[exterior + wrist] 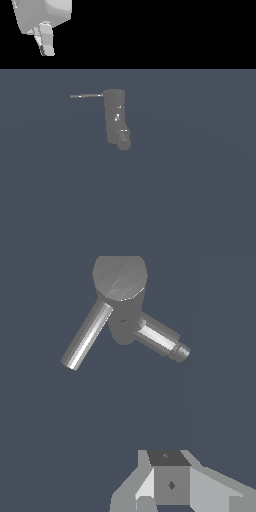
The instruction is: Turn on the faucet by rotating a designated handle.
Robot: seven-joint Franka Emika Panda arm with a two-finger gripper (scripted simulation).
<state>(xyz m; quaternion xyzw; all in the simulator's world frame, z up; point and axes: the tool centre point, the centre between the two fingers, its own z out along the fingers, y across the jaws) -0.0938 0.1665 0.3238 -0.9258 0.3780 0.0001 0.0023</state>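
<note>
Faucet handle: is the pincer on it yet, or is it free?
Free. The handle juts sideways from the faucet top with nothing touching it; the pincer hangs apart, up at the exterior view's left.

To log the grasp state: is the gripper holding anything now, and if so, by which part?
Nothing is held. The gripper is far from the faucet, and its handle is untouched.

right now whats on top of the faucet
Nothing rests on the faucet. The wrist view shows its round top bare. The handle juts sideways from the top, toward the exterior view's left. The gripper is well away. The faucet's underside is hidden.
</note>
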